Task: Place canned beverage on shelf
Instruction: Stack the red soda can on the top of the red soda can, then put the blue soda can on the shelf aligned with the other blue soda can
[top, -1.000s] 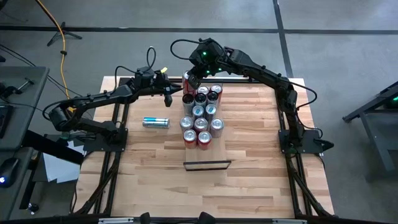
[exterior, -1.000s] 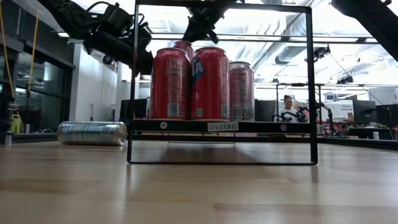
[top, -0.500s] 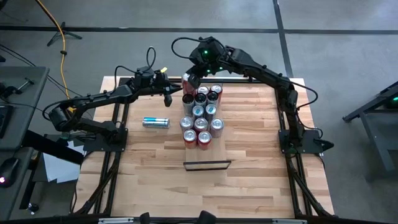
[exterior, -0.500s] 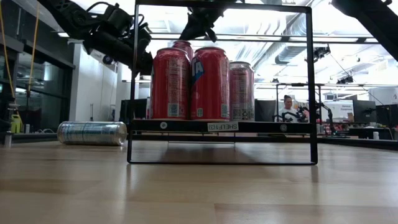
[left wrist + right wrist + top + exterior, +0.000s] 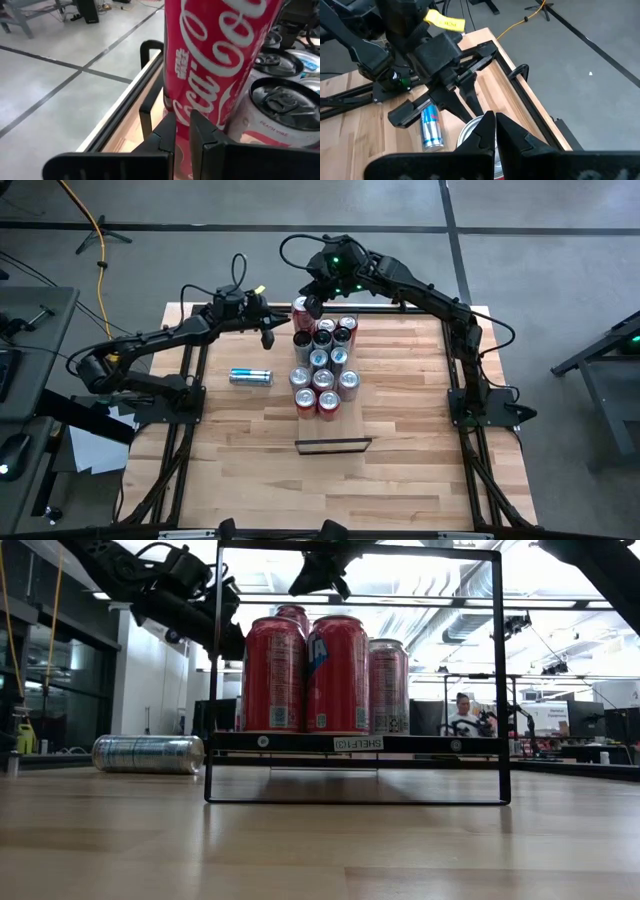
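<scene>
At the far edge of the surface (image 5: 400,410), the right gripper (image 5: 312,305) hangs with its jaws closed on nothing, just above a tall red can (image 5: 299,309) that stands at the back of a cluster of upright cans (image 5: 322,365). Its wrist view looks down past the pinched fingers (image 5: 485,131) onto that can's silver top (image 5: 472,131). The left gripper (image 5: 268,336) sits just left of the same red can, jaws likewise closed and empty; its wrist view shows the fingertips (image 5: 168,127) close against the can's red side (image 5: 215,60), though contact cannot be confirmed, with a white can (image 5: 282,112) beside it. The cluster runs in rows from the far edge toward the middle of the surface, red cans at both ends and silver-topped ones between. A silver and blue can (image 5: 250,376) lies on its side well left of the group. A black wire frame (image 5: 333,445) stands near the front; seen from table height, cans (image 5: 322,670) show through it behind a label reading "SHELF". The table's black end rail (image 5: 150,95) runs along the far edge beside the red can. A person (image 5: 463,712) sits in the room beyond.
</scene>
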`<state>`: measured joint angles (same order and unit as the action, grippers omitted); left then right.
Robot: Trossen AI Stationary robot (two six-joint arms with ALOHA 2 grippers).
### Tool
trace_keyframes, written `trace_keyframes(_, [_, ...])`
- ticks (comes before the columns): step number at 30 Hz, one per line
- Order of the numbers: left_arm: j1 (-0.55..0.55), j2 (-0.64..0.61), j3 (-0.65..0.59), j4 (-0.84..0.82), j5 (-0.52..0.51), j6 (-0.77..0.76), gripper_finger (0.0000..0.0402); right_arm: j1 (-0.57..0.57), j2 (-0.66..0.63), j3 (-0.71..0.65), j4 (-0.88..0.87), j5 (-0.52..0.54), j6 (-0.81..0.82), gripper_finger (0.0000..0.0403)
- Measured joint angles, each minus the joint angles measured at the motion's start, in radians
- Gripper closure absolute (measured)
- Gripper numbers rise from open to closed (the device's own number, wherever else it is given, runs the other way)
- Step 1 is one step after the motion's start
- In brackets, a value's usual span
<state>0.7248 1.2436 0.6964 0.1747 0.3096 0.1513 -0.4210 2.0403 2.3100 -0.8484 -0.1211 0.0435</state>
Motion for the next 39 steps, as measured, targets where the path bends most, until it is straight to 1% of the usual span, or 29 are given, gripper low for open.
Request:
trace_keyframes(7, [0.04,-0.07,0.0,-0.04,-0.005,0.019,0.0401,-0.004,-0.003,0.0,0.0,0.0,-0.028,0.0403])
trace_keyframes(11, [0.061,-0.162,0.0,-0.109,-0.008,0.018,0.0401,-0.018,-0.042,0.0,-0.003,0.0,-0.063,0.0403])
trace_keyframes(14, [0.044,-0.254,0.0,-0.195,-0.013,0.018,0.0401,-0.034,-0.088,0.0,-0.03,0.001,-0.098,0.0403])
trace_keyframes(17, [-0.027,-0.336,0.0,-0.317,-0.068,0.018,0.0401,-0.056,-0.135,0.0,-0.081,0.002,-0.126,0.0403])
trace_keyframes(21, [-0.165,-0.422,0.038,-0.588,-0.14,0.011,0.0401,-0.088,-0.193,0.0,-0.16,0.002,-0.147,0.0403])
trace_keyframes(23, [-0.239,-0.45,0.065,-0.697,-0.158,-0.034,0.04,-0.1,-0.215,0.0,-0.201,0.002,-0.163,0.0403])
trace_keyframes(25, [-0.307,-0.463,0.093,-0.781,-0.202,-0.088,0.0392,-0.109,-0.231,0.0,-0.237,0.002,-0.183,0.0403])
trace_keyframes(28, [-0.389,-0.464,0.151,-0.908,-0.305,-0.123,0.0364,-0.12,-0.246,0.0,-0.283,0.002,-0.208,0.0403])
trace_keyframes(31, [-0.439,-0.438,0.2,-1.008,-0.391,-0.129,0.0317,-0.125,-0.249,0.0,-0.318,-0.004,-0.235,0.0403])
trace_keyframes(34, [-0.456,-0.402,0.228,-1.068,-0.401,-0.132,0.0259,-0.125,-0.249,0.0,-0.355,-0.006,-0.255,0.0403])
trace_keyframes(39, [-0.454,-0.31,0.234,-1.142,-0.401,-0.121,0.0166,-0.125,-0.25,0.0,-0.397,-0.012,-0.288,0.0402])
